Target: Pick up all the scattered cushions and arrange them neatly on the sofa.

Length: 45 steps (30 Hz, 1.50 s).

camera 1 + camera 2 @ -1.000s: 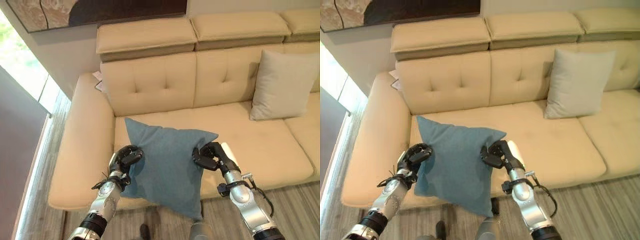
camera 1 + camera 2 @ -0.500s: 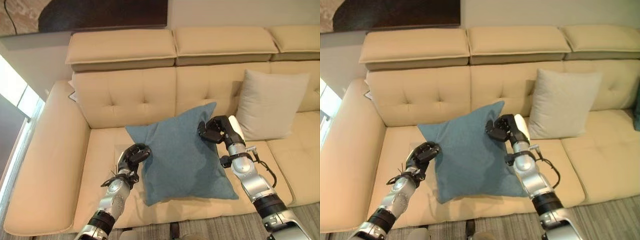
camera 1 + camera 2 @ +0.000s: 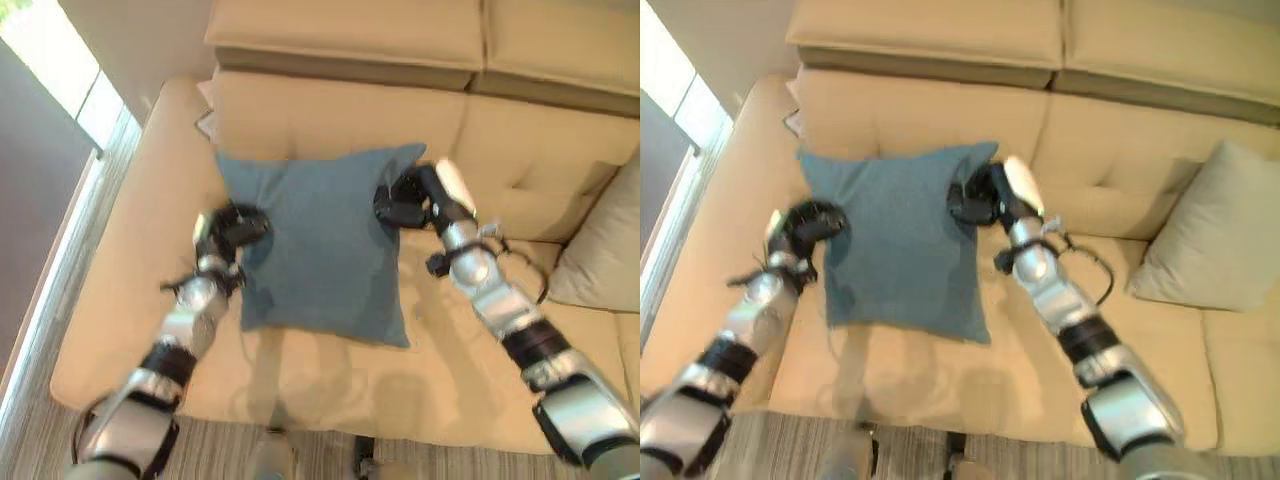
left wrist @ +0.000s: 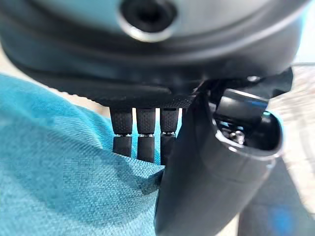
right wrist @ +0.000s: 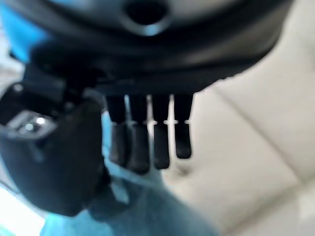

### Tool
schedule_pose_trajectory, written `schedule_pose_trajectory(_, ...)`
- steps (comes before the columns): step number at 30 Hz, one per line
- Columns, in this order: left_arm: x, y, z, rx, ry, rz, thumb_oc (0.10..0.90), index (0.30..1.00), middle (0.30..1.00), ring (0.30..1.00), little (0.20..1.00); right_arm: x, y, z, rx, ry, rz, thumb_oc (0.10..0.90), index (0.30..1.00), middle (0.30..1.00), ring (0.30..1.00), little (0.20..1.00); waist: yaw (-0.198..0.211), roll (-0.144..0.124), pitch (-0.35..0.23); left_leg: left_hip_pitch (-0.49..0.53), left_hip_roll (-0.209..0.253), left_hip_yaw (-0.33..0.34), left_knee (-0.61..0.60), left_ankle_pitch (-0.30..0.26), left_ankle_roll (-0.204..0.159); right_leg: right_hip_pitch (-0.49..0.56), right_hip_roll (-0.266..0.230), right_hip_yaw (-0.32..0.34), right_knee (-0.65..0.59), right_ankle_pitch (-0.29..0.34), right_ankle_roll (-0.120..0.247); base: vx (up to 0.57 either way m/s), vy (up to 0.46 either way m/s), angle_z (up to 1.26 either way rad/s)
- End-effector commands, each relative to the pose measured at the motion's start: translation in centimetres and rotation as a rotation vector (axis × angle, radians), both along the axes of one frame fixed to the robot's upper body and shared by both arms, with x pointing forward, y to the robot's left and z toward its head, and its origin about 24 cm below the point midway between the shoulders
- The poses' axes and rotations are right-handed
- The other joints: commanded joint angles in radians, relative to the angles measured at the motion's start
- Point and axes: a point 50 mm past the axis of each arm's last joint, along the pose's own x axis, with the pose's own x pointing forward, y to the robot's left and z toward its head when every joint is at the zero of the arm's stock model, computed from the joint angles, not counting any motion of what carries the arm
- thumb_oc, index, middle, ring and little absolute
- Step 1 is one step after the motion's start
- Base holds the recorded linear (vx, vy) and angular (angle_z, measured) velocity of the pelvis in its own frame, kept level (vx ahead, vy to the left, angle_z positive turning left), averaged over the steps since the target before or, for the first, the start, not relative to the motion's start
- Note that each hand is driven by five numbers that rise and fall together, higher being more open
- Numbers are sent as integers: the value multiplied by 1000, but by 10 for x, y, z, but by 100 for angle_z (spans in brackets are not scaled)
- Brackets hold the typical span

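Left hand (image 3: 232,228) and right hand (image 3: 405,200) are seen in the left eye view clamped on opposite edges of the blue cushion (image 3: 318,248), held against the sofa (image 3: 130,300) backrest near its left arm. Soft and light, it is best gripped by its edges. In the right eye view, a beige cushion (image 3: 1215,240) is propped toward the right end, well clear. In both wrist views, fingers (image 4: 147,132) are curled into blue fabric.

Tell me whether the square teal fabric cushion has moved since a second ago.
Yes. The teal cushion went from the beige sofa's front edge up against its backrest.
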Motion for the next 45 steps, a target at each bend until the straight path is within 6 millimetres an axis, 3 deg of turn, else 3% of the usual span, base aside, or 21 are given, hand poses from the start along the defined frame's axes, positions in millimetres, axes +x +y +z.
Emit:
schedule_pose_trajectory(1,-1,-74,167,32,-605,-225,400,300,300,300,300,-9,14,112,82,-419,34,400,300,300,300,300,-16,-4,-5,-144,44,25,71,-42,-71,-71,-150,-31,170,-125,101,-124,105,16)
schedule_pose_trajectory(2,-2,-72,191,63,-653,-190,400,300,300,300,300,-11,10,135,94,-488,-1,400,300,300,300,300,-20,6,15,-173,38,25,77,-41,-76,-99,-159,-36,177,-116,104,-107,88,14)
schedule_pose_trajectory(3,-2,-72,193,62,-658,-190,400,300,300,300,300,-11,10,137,93,-493,0,400,300,300,300,300,-20,8,15,-181,38,24,77,-34,-74,-106,-158,-37,174,-109,105,-85,104,14)
schedule_pose_trajectory(5,-9,-73,224,100,-737,-155,400,300,300,300,300,-15,10,167,96,-586,-45,400,300,300,300,300,-21,18,38,-223,28,26,88,-37,-76,-136,-173,-37,166,-90,116,-70,132,4)
schedule_pose_trajectory(9,-11,-60,251,140,-766,-81,400,300,300,300,300,-18,9,200,89,-656,-91,400,300,300,300,300,-19,36,65,-294,16,32,119,-35,-75,-200,-196,-28,164,-59,128,-52,98,-5)
schedule_pose_trajectory(13,-13,-50,261,153,-778,-44,400,300,300,300,300,-21,4,219,59,-680,-135,400,300,300,300,300,-16,57,84,-341,8,43,129,-30,-78,-235,-212,-28,153,-37,131,-35,101,-5)
schedule_pose_trajectory(17,-7,-52,254,131,-739,-36,400,300,300,300,300,-22,-10,226,53,-687,-218,400,300,300,300,300,-18,81,102,-381,-6,45,122,-21,-80,-261,-227,-37,128,-9,141,-6,85,-6)
schedule_pose_trajectory(20,-3,-55,248,151,-718,-36,400,300,300,300,300,-20,-20,223,57,-677,-262,400,300,300,300,300,-17,83,109,-393,-14,47,123,-22,-78,-269,-231,-42,119,-1,145,6,46,-13)
schedule_pose_trajectory(23,10,-52,231,190,-616,-2,400,300,300,300,300,-9,-27,207,129,-605,-288,400,300,300,300,300,-23,83,116,-410,-21,48,132,-26,-73,-278,-238,-45,113,8,147,15,33,26)
schedule_pose_trajectory(24,10,-52,231,190,-616,-2,400,300,300,300,300,-9,-27,207,130,-605,-287,555,533,533,533,533,-23,82,116,-410,-21,48,132,-27,-73,-279,-238,-45,112,8,147,9,44,13)
schedule_pose_trajectory(25,15,-50,223,212,-574,14,563,545,545,545,545,-4,-27,199,178,-565,-285,800,900,900,900,900,-27,82,124,-414,-23,52,139,-31,-70,-279,-239,-45,110,14,148,7,39,-14)
schedule_pose_trajectory(26,16,-48,221,224,-564,19,563,545,545,545,545,-2,-28,194,179,-546,-289,800,900,900,900,900,-27,82,125,-413,-24,51,140,-33,-68,-278,-239,-44,110,15,148,7,39,-12)
schedule_pose_trajectory(27,16,-48,220,225,-563,19,800,900,900,900,900,-1,-28,193,179,-545,-289,800,900,900,900,900,-27,82,125,-413,-24,51,141,-33,-68,-278,-239,-44,110,15,148,17,8,3)
schedule_pose_trajectory(31,26,-33,207,294,-446,58,800,900,900,900,900,3,-37,182,187,-481,-309,800,900,900,900,900,-28,86,129,-408,-24,52,154,-43,-60,-275,-239,-46,112,15,148,-2,-4,-4)
schedule_pose_trajectory(37,15,3,218,332,-473,152,800,900,900,900,900,0,-71,154,305,-414,-337,800,900,900,900,900,-19,96,113,-356,-15,59,162,-62,-54,-245,-238,-43,119,-4,142,4,-22,-6)
schedule_pose_trajectory(39,11,8,220,321,-495,162,800,900,900,900,900,-1,-75,148,320,-410,-334,800,900,900,900,900,-18,97,112,-351,-14,59,162,-63,-54,-241,-238,-42,121,-9,142,-5,-33,-3)
schedule_pose_trajectory(40,-2,17,224,317,-579,160,800,900,900,900,900,-5,-75,141,339,-421,-288,800,900,900,900,900,-16,103,113,-339,-12,63,167,-69,-53,-239,-240,-38,129,-16,137,0,0,0)
schedule_pose_trajectory(44,-10,29,206,300,-589,165,800,900,900,900,900,-11,-79,119,431,-420,-226,800,900,900,900,900,-14,113,106,-324,-11,67,178,-83,-50,-238,-243,-32,137,-23,131,16,-7,-7)
schedule_pose_trajectory(45,-12,35,194,279,-584,162,800,900,900,900,900,-13,-84,105,549,-410,-188,800,900,900,900,900,-15,119,106,-317,-9,69,183,-88,-49,-235,-244,-29,137,-25,129,37,-19,-14)
